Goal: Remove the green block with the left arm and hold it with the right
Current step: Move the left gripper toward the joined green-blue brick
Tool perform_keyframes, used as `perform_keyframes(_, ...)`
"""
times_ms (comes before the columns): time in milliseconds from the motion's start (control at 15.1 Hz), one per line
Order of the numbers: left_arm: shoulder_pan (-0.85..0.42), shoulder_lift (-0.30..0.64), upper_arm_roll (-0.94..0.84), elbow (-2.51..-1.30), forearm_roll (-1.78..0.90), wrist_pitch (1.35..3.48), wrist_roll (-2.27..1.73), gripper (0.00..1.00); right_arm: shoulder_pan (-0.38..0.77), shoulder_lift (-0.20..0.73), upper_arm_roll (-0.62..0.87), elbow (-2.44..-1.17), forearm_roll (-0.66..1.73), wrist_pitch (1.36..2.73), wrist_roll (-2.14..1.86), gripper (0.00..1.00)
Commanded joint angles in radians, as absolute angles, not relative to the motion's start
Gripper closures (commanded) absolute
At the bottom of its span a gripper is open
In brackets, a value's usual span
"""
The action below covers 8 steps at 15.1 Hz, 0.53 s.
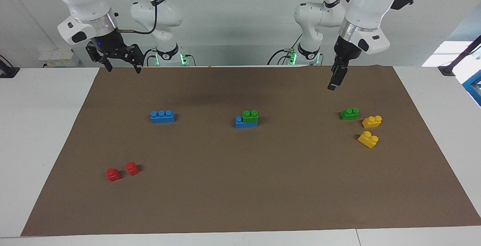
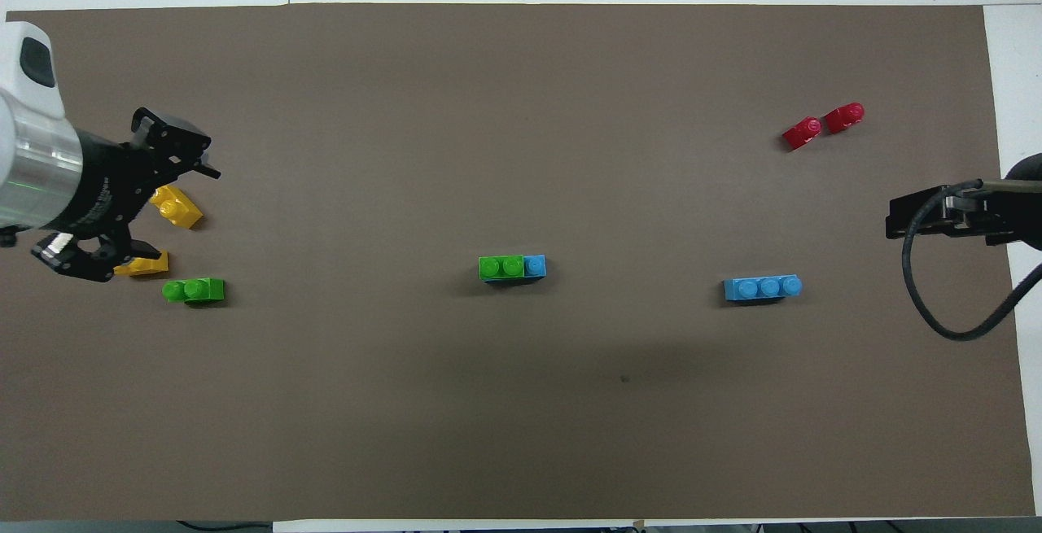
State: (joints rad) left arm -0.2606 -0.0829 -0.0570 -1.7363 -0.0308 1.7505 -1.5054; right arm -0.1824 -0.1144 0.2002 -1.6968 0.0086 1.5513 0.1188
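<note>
At mat centre, the green block [image 1: 250,116] sits studded onto a blue brick [image 1: 240,122], long axis 3-to-9, at 8 o'clock from the open, empty left gripper [image 1: 335,80]; the right gripper [image 1: 121,65] waits open.

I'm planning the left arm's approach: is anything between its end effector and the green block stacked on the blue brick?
Nothing visible. The left end effector hangs open in the air near the loose green brick; only bare brown mat separates it from the stacked two-stud green plastic block.
</note>
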Motion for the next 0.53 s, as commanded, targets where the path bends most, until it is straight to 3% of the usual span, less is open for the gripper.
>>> perform_keyframes(0, -0.334, -0.143, -0.041, -1.841, -0.04, 1.828, -1.711, 0.0, -0.202, -0.137, 0.21, -1.717, 0.009, 1.545, 0.103, 0.0)
perform_keyframes(331, -0.461, -0.114, -0.043, -1.914, -0.04, 1.959, -1.98, 0.0, -0.215, -0.138, 0.209, -1.713, 0.009, 1.543, 0.101, 0.0)
perform_keyframes(464, -0.511, -0.059, -0.041, -1.91, -0.04, 1.973, -2.041, 0.0, -0.218, -0.138, 0.209, -1.713, 0.009, 1.545, 0.11, 0.0)
